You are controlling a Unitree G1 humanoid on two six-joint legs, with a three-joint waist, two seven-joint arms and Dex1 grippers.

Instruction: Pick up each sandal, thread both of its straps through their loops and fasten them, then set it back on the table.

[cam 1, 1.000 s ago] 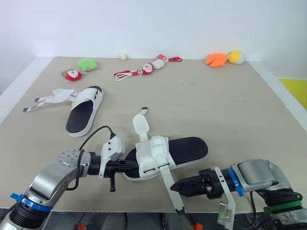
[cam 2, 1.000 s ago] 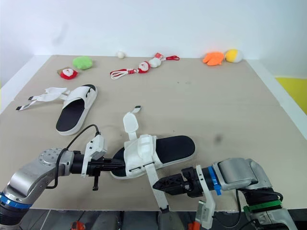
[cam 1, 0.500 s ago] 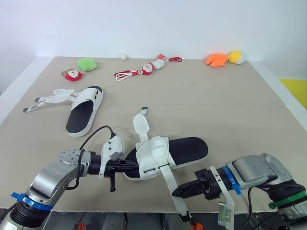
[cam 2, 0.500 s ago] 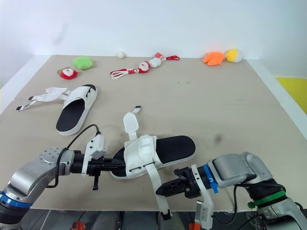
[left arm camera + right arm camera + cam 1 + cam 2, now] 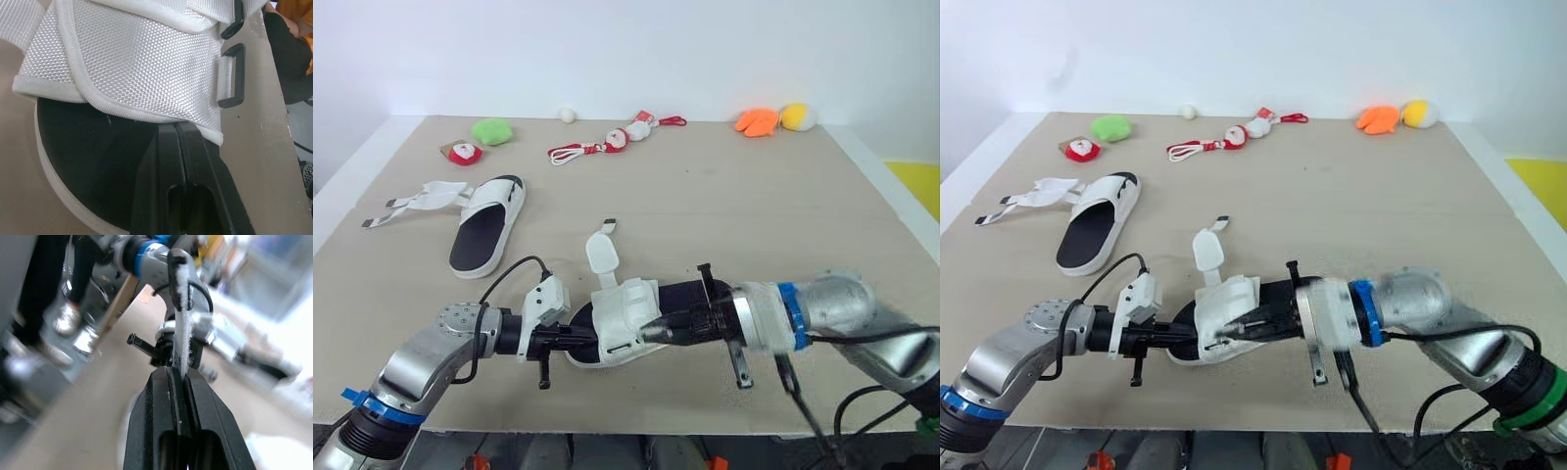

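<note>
The near sandal, white with a black footbed, lies near the table's front edge. My left gripper is shut, its tips resting on the footbed at the edge of the white upper, beside two black loops. My right gripper reaches in from the right to the upper and is shut on the sandal's white strap. The other strap sticks up loose. A second sandal lies at the left with its straps spread open.
Small toys line the far edge: a green plush, a red Santa, a Santa on a red cord, a white ball, orange and yellow plushes. The front table edge runs just below both arms.
My right gripper shut on the strap near the front edge, then swung up and left with it to the sandal's upper. The left gripper and both sandals stayed put.
</note>
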